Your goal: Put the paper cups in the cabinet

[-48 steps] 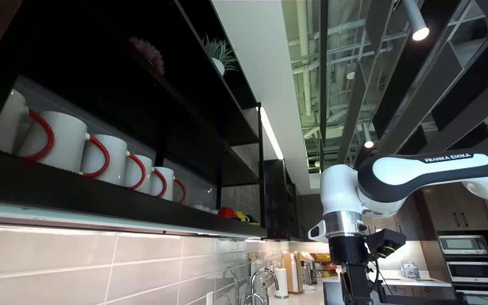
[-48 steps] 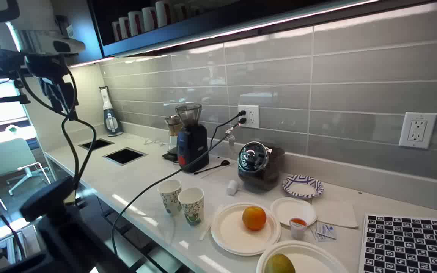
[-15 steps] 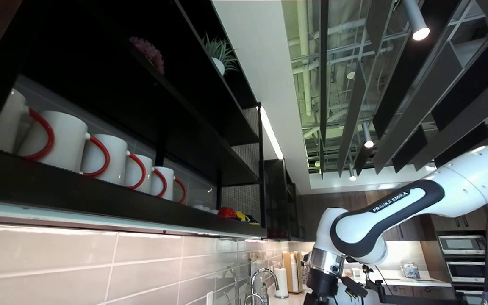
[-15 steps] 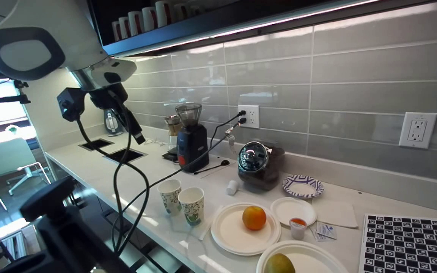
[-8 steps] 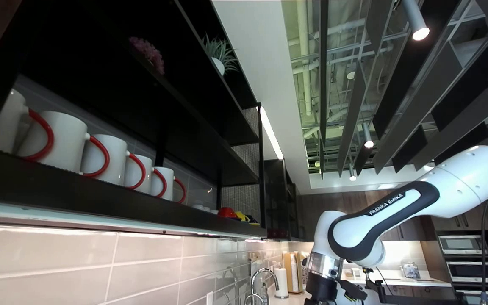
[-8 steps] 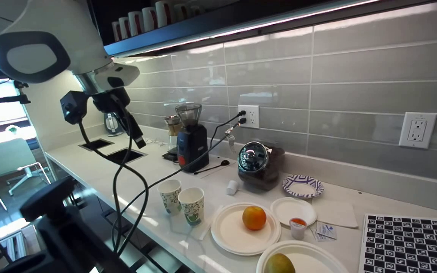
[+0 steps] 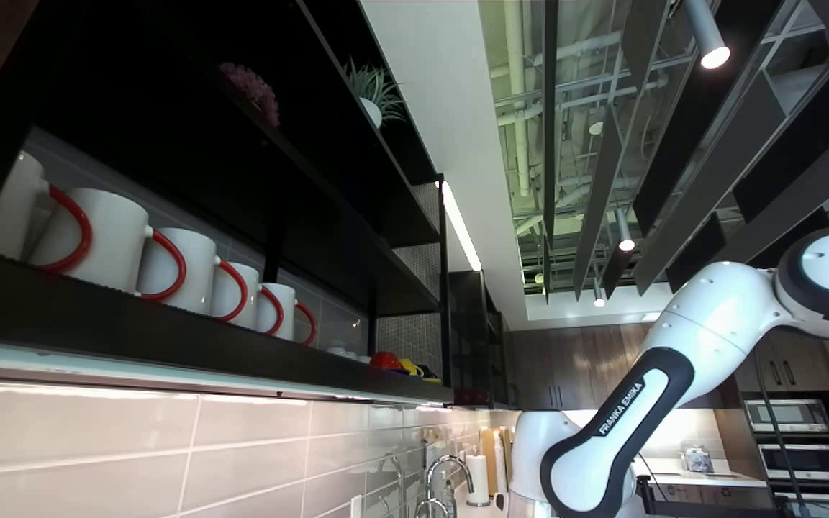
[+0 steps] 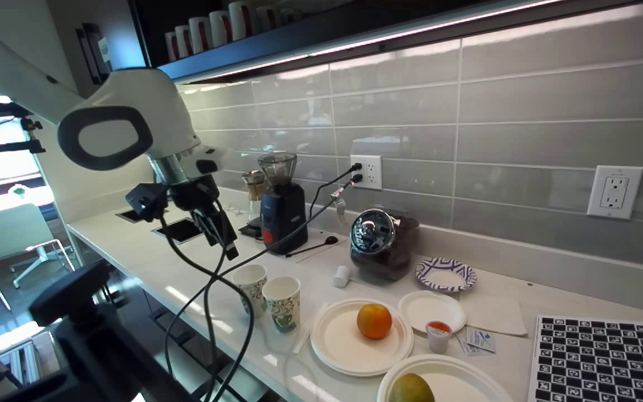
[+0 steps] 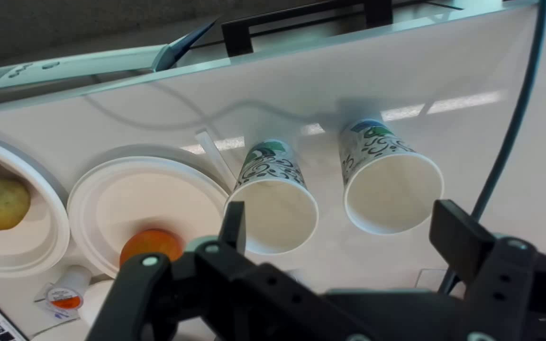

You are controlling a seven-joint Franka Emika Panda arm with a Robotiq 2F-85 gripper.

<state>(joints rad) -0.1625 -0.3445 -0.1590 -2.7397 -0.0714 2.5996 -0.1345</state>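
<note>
Two paper cups with green and dark print stand upright, mouths up, close together on the white counter, in an exterior view (image 8: 258, 285) (image 8: 282, 307) and in the wrist view (image 9: 273, 215) (image 9: 391, 194). My gripper (image 9: 341, 222) is open and empty, its jaws wide apart above the cups. One finger overlaps the rim of the nearer-left cup in the picture; contact cannot be told. In an exterior view the gripper (image 8: 229, 251) hangs tilted, above and beside the cups. The black cabinet (image 7: 357, 374) hangs on the wall; its bottom shelf edge also shows (image 8: 254, 50).
White mugs (image 7: 109, 237) with red handles line the cabinet's bottom shelf. Beside the cups lie a plate (image 8: 330, 352) with an orange (image 8: 374, 321) and a plate with a pear. A grinder (image 8: 282, 215), a dark jar (image 8: 394, 251) and a black cord (image 9: 514, 132) are near.
The arm has swung over the counter, then lowered and moved closer to the cups. Its gripper has left the bottom of one exterior picture. The cups have not moved.
</note>
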